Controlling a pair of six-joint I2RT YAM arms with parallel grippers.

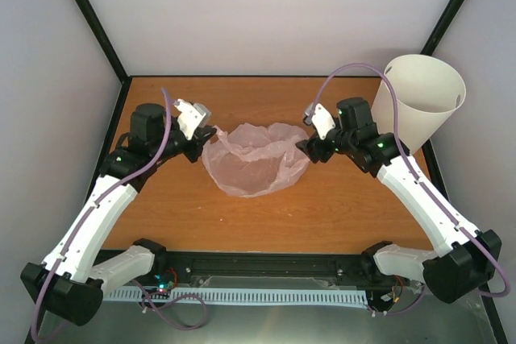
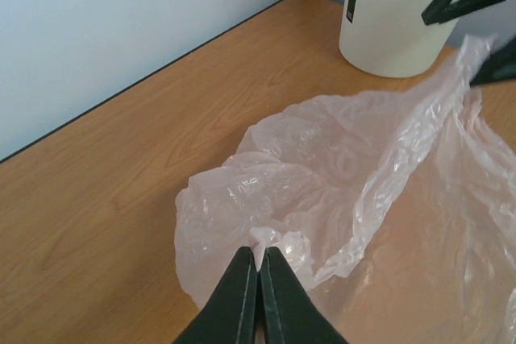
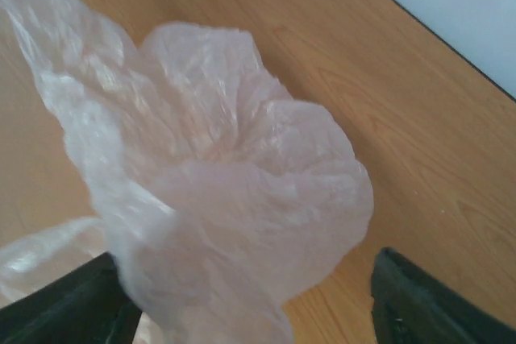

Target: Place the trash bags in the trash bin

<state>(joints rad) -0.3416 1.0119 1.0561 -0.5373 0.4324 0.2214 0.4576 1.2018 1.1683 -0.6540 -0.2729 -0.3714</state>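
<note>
The pale pink trash bag (image 1: pixel 256 160) hangs crinkled from my left gripper over the wooden table between the two arms. My left gripper (image 1: pixel 205 136) is shut on the bag's left edge; the left wrist view shows a pinch of plastic (image 2: pixel 266 241) between the closed fingers. My right gripper (image 1: pixel 305 149) is open at the bag's right edge. In the right wrist view a fold of the bag (image 3: pixel 234 199) bulges between the spread fingers (image 3: pixel 419 308). The white trash bin (image 1: pixel 423 102) stands upright at the back right corner, also seen in the left wrist view (image 2: pixel 395 14).
The wooden table (image 1: pixel 201 207) is walled by pale panels at the back and sides, with black corner posts (image 1: pixel 89 14). A black rail (image 1: pixel 266 267) runs along the near edge between the arm bases.
</note>
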